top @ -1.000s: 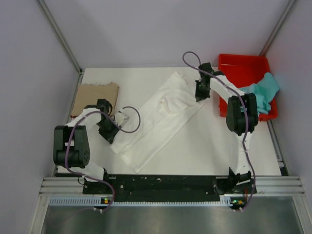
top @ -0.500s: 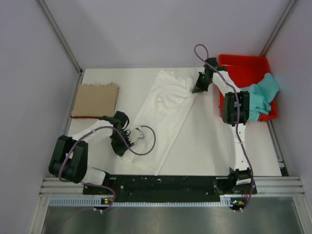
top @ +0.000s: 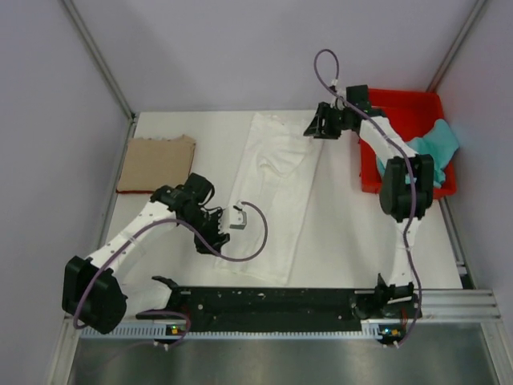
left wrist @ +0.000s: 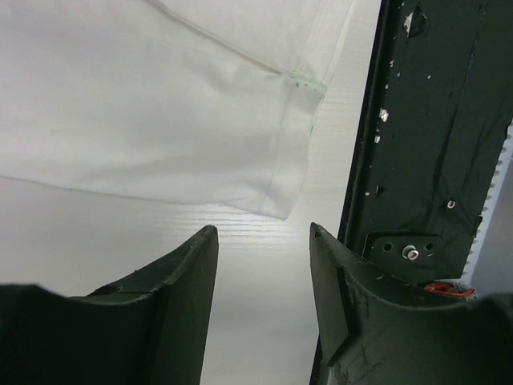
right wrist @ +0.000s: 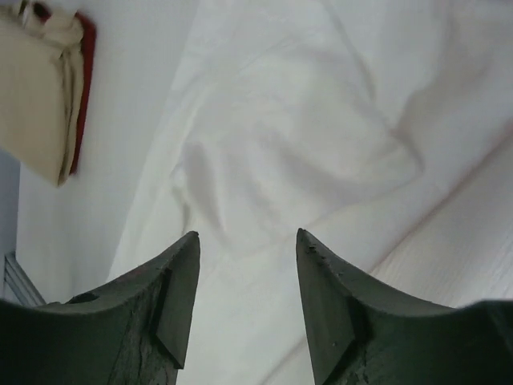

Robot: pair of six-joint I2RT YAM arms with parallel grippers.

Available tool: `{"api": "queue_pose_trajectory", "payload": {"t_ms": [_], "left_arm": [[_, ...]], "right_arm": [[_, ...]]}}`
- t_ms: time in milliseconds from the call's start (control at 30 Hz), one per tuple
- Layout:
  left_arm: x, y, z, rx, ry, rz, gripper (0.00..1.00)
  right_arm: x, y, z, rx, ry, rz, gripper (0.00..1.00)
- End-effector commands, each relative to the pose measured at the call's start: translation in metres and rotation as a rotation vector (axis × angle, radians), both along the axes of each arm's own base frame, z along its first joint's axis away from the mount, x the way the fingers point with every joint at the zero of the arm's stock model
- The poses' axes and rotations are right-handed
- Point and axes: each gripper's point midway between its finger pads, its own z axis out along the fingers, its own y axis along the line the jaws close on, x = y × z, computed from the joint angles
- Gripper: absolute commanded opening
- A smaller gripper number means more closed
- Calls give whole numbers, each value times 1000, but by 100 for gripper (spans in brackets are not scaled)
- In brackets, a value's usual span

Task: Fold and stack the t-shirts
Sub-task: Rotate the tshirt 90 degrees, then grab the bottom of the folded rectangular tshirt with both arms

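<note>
The white t-shirt (top: 276, 184) lies as a long folded strip down the middle of the table, print hidden. My left gripper (top: 212, 243) hovers open beside its near left corner; the left wrist view shows that corner (left wrist: 276, 192) just ahead of the empty left gripper (left wrist: 263, 228). At the strip's far right corner my right gripper (top: 313, 128) is open; in its wrist view the right gripper (right wrist: 247, 234) is above the rumpled white cloth (right wrist: 304, 144) with nothing held. The tan t-shirt (top: 157, 163) lies folded at far left, also (right wrist: 36, 88). The teal t-shirt (top: 433, 152) hangs from the bin.
A red bin (top: 401, 100) stands at the far right corner, with teal cloth spilling over its right rim. The black base rail (top: 272, 301) runs along the near edge, close to the left fingers (left wrist: 433, 120). Grey walls close off both sides of the table.
Both grippers have opened and let go of the white shirt. The strip has swung from a diagonal to nearly straight. The left gripper moved nearer, the right one farther back.
</note>
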Motion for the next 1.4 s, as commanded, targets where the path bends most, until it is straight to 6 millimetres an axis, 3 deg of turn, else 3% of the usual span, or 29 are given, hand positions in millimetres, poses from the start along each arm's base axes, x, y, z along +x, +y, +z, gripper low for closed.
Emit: {"api": "queue_pose_trajectory", "payload": {"t_ms": [0,167,233,300,333,433,500,567,700,867,933,1033,1167,1267,1367], "left_arm": [[9,0,-13,-34,-111,-37,56],[1,-4,-39,-98,-162,-139,60],[1,1,-52,-87,-209,-177,61],[-4,7,-66,-66,-231,-225,61],[-5,9,-70,-60,-235,-237,62],[-16,7,-67,-85,-196,-248,62],[-26,7,-65,-100,-175,-268,62],[-26,10,-71,-84,-201,-276,62],[-23,12,-80,-52,-224,-287,61],[-19,17,-90,11,-242,-290,56],[-15,18,-94,44,-244,-273,54],[-13,18,-97,79,-234,-263,48],[-20,19,-108,113,-202,-261,25],[-26,24,-114,153,-170,-250,0],[-23,30,-106,187,-180,-195,0]], "right_arm": [[-98,52,130,-58,-546,372,53],[-211,72,116,49,-726,567,56],[-251,76,98,6,-762,649,58],[-295,79,56,-126,-762,811,58],[-317,80,45,-177,-805,916,59],[-390,87,18,-158,-911,1195,64],[-419,90,7,-152,-980,1282,74],[-439,97,-6,-184,-1021,1340,75],[-460,109,-36,-253,-1025,1438,74],[-462,116,-63,-339,-997,1522,66],[-463,115,-72,-346,-965,1552,61],[-464,116,-83,-357,-934,1591,45],[-471,112,-98,-348,-875,1639,36],[-472,105,-101,-369,-843,1648,18],[-478,99,-89,-353,-842,1647,0]]}}
